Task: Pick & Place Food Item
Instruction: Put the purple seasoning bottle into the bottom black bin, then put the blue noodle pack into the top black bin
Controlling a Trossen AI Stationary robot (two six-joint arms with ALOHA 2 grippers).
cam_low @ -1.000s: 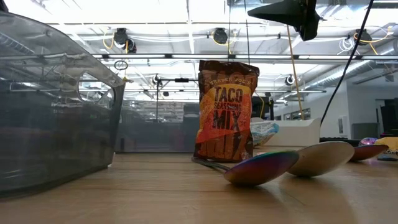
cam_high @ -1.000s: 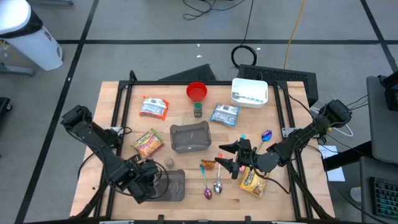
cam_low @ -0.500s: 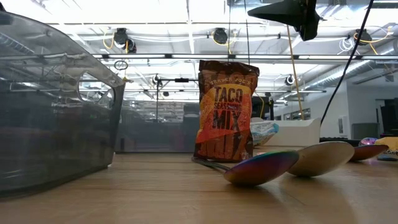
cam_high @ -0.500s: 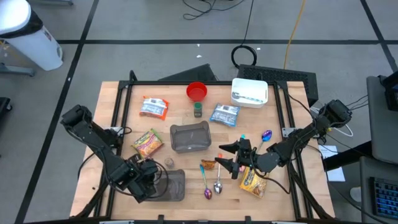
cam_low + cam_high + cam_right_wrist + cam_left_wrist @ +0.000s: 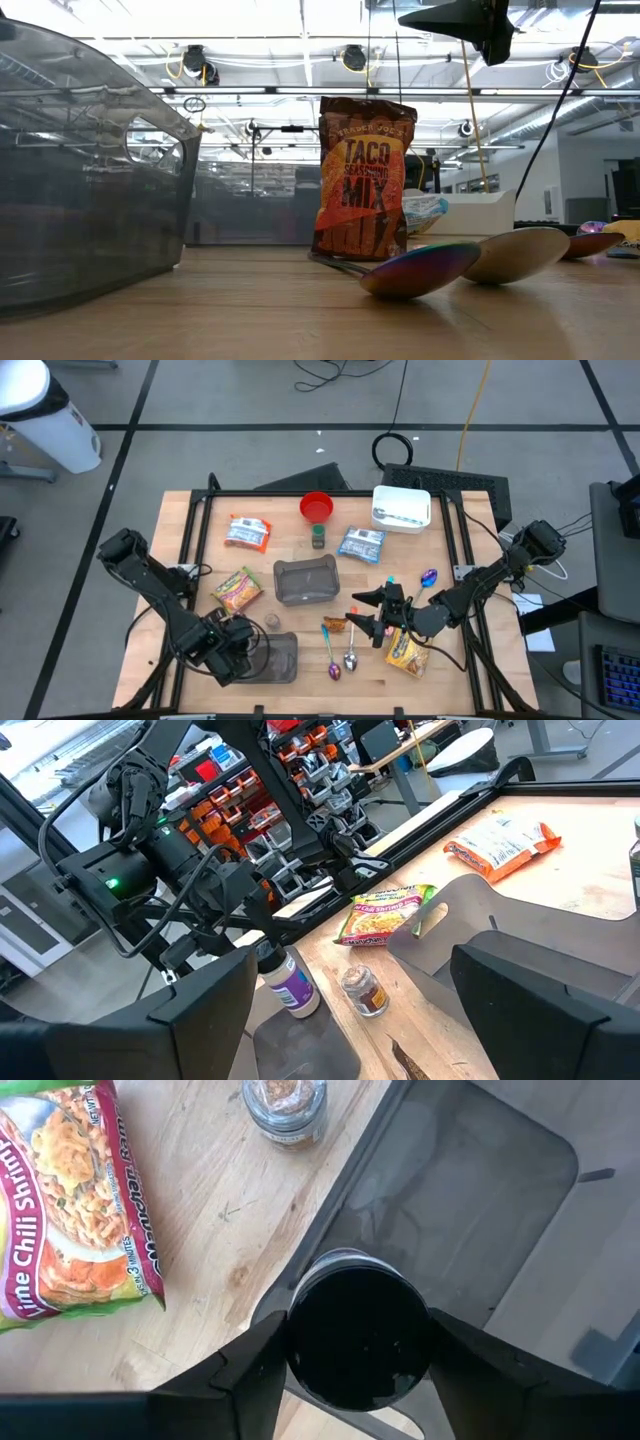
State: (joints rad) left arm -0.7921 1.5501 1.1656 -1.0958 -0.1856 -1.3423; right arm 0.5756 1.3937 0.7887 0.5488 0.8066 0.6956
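Left gripper (image 5: 360, 1342) barely wider, bottle (image 5: 292, 986) over tray (image 5: 480, 1210) edge.

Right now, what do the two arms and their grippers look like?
Both arms are dark, jointed links with black cables trailing along them. The left gripper has flat, matte black fingers. The right gripper has the same broad black fingers. A green light glows on the left arm's wrist housing.

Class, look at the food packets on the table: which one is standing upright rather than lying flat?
The taco seasoning mix packet, beside the spoons. It stands on end; the noodle packet and the others lie flat on the table.
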